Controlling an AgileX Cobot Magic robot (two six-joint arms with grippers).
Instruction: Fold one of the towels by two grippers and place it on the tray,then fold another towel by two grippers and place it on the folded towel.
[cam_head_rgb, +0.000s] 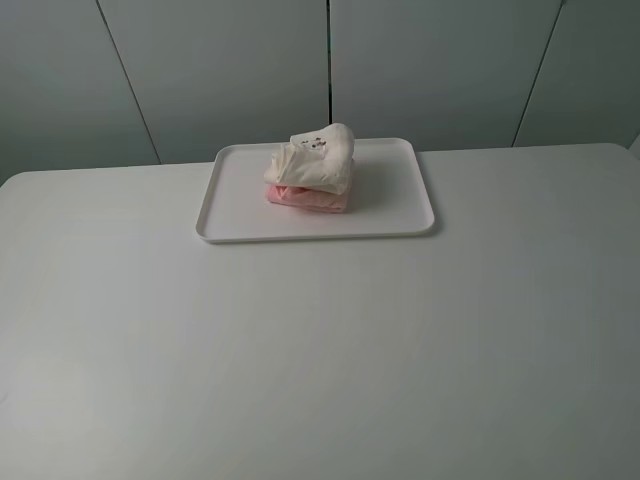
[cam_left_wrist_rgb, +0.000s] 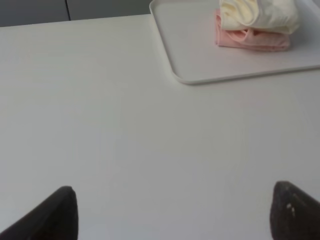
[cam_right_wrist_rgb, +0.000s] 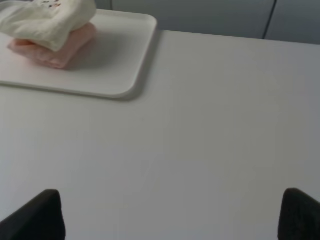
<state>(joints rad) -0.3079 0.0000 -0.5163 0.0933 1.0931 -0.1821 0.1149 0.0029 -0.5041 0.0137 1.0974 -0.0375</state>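
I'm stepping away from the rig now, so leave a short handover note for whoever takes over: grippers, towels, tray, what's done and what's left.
Left gripper: open, empty, above bare table, clear of the tray.
Right gripper: open, empty, also back from the tray.
Tray: at the far middle of the table.
Pink towel: folded, lying on the tray.
Cream towel: folded, stacked on top of the pink towel, a little bunched.
Done: both towels folded and stacked.
Left: nothing obvious; perhaps check the stack sits steady.
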